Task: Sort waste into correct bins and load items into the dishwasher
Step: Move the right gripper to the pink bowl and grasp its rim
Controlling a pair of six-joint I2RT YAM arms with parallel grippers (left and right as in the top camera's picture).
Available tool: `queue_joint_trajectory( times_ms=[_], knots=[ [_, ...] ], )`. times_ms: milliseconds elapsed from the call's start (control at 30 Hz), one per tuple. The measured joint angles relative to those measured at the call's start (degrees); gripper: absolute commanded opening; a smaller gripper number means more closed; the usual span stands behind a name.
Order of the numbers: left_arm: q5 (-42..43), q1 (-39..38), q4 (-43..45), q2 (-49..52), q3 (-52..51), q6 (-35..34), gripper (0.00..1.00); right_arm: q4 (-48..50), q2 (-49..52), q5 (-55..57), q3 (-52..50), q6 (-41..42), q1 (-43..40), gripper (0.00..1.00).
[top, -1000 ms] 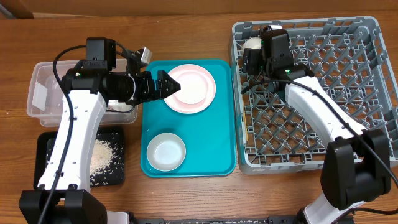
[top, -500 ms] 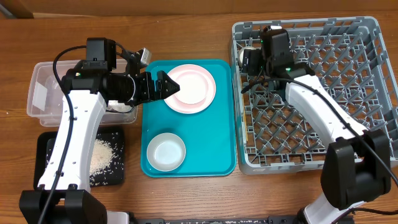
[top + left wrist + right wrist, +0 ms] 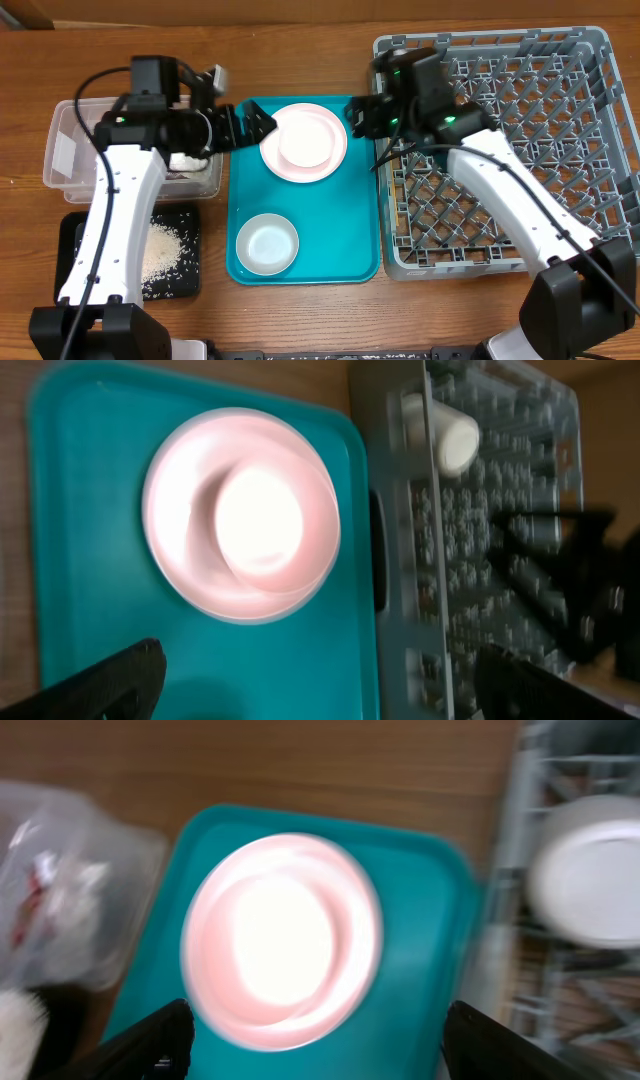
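The pale pink plate (image 3: 303,142) lies on the far half of the teal serving tray (image 3: 350,230), and the small whitish bowl (image 3: 267,244) on its near half. The plate also shows in the left wrist view (image 3: 240,515) and the right wrist view (image 3: 280,940). My left gripper (image 3: 255,125) (image 3: 320,660) is open and empty at the plate's left rim. My right gripper (image 3: 358,112) (image 3: 318,1020) is open and empty at the plate's right, over the tray's edge. The white cup (image 3: 440,435) (image 3: 585,860) lies in the far-left corner of the grey dish rack (image 3: 500,230).
The clear tub (image 3: 60,150) at the left holds the white napkin (image 3: 70,880) and the red wrapper (image 3: 40,870). The black tray (image 3: 75,240) in front of it holds rice grains (image 3: 160,250). Bare wooden table lies beyond the tray.
My right gripper has swung left from the rack's far-left corner to the teal tray's right edge; the cup stays in the rack. My left gripper has moved slightly left.
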Motion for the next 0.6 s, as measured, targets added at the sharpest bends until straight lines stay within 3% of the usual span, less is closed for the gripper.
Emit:
queue_joint_trajectory(
  times_ms=[200,600],
  knots=[
    [-0.5,6.4,8.7,0.0,0.0,-3.5,1.0,0.4,1.5,-2.1,0.0,0.0,7.2,0.84],
    [-5.6,8.7,9.1,0.0,0.0,-4.6,1.0,13.0,13.9,-0.5,0.0,-0.5,15.2,0.81]
  ],
)
